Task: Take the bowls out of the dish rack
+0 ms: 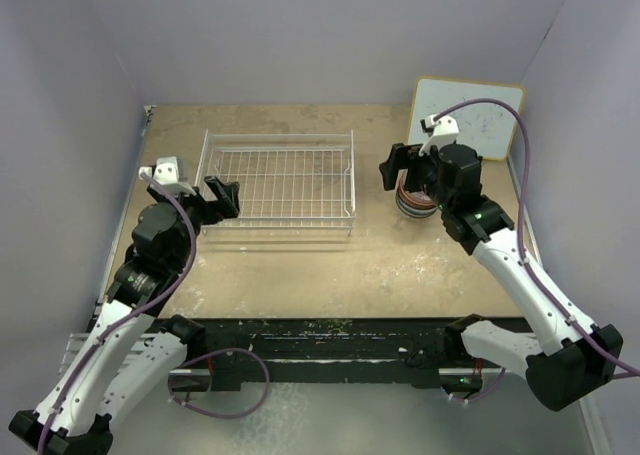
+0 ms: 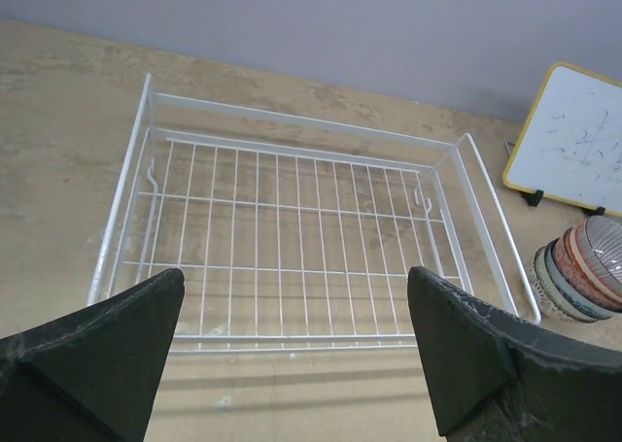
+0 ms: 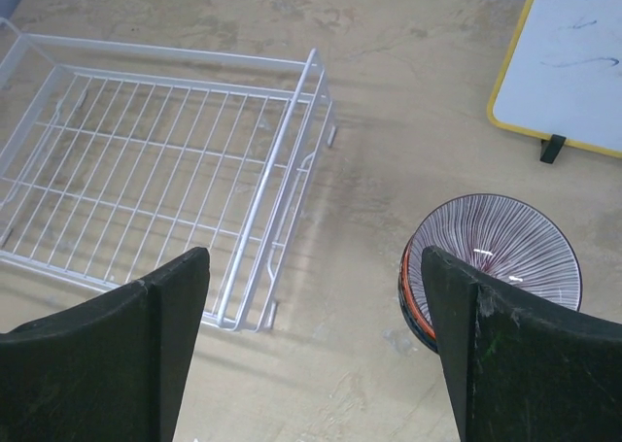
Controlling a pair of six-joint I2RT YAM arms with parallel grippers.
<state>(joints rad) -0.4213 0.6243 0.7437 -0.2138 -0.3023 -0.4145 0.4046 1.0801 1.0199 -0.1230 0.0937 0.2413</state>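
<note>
When we looked from the top cam, the dish rack (image 1: 280,185), a shallow white wire-grid basket w/ low sides, lay on the table (image 1: 300,265) nearer the left arm. The bowls (image 1: 408,203) stood nested in one stack on the table, right of the dish rack & apart from it, partly hidden under the right gripper (image 1: 397,165). A whiteboard (image 1: 470,115) leaned behind. The left gripper (image 1: 222,197) hung by the rack's near-left corner.

In the left wrist cam, the left gripper (image 2: 294,277) was spread wide, pinching nothing. The bowls (image 2: 578,272) showed reddish, blue-grey & striped rims.

In the right wrist cam, the right gripper (image 3: 313,257) was likewise spread, nothing btwn its fingers. The top bowl of the bowls (image 3: 501,257) was dark w/ fine pale radial stripes, w/ an orange rim below.
</note>
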